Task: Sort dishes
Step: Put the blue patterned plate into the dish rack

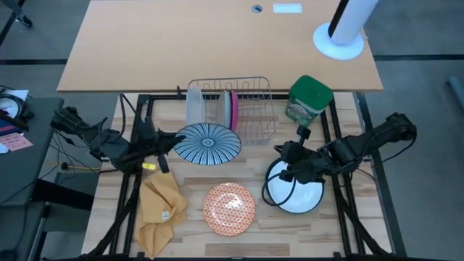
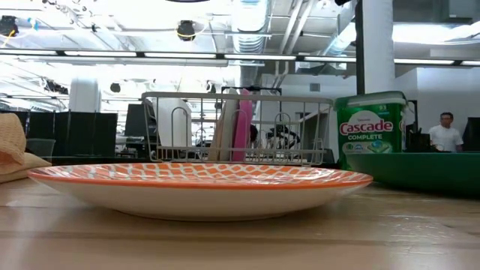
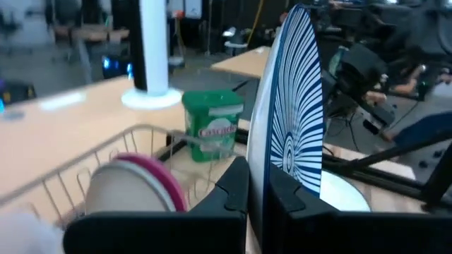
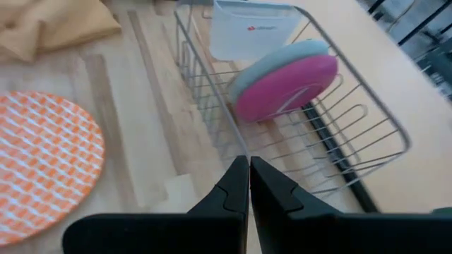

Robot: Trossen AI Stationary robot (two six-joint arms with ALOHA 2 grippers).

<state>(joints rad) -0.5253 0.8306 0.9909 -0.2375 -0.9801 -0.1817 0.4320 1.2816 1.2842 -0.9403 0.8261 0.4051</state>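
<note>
My left gripper (image 1: 172,143) is shut on a blue-and-white striped plate (image 1: 209,143), held in front of the wire rack (image 1: 250,109). A pink plate (image 4: 286,88) and a grey plate (image 4: 272,56) stand on edge in the rack. An orange-and-white patterned plate (image 1: 228,208) lies flat on the table near the front. A white plate with a dark green rim (image 1: 299,194) lies at the right. My right gripper (image 4: 249,166) is shut above that plate's far left rim with nothing between its fingers. My left gripper pinches the striped plate's rim (image 3: 260,152) between its two fingers (image 3: 233,187), on the side toward the table's left. The fingers come in level from the table's left. The plate reaches out beyond the fingertips, its striped face showing from above.
A frosted container (image 1: 194,105) stands at the rack's left end. A green canister (image 1: 309,99) stands right of the rack. A yellow cloth (image 1: 161,206) lies crumpled at the front left. A person (image 2: 447,133) stands far off in the room.
</note>
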